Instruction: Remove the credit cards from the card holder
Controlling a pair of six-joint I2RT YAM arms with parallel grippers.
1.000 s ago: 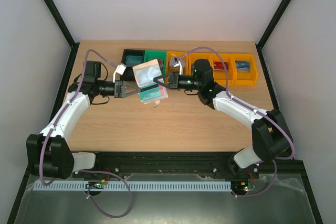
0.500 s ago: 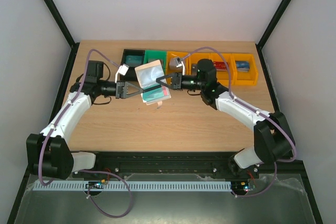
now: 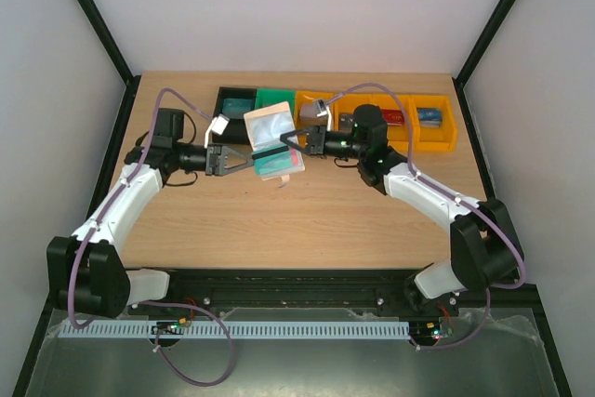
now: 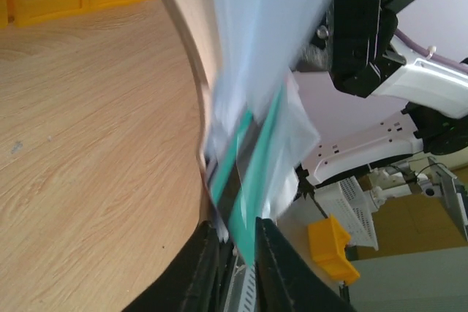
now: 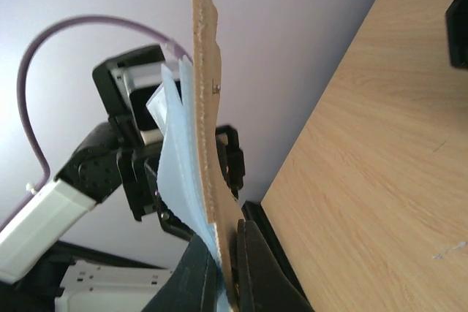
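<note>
Right gripper (image 3: pixel 283 140) pinches floppy card holder (image 3: pixel 268 125); left gripper (image 3: pixel 248 158) slightly open at teal card (image 4: pixel 252 189)

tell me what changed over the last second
The right end effector drew the card holder slightly to the right, and the teal credit card sticking out below went with it. Unchanged: the right end effector clamps the card holder, the left end effector is at the teal credit card, the bins sit at the back.
</note>
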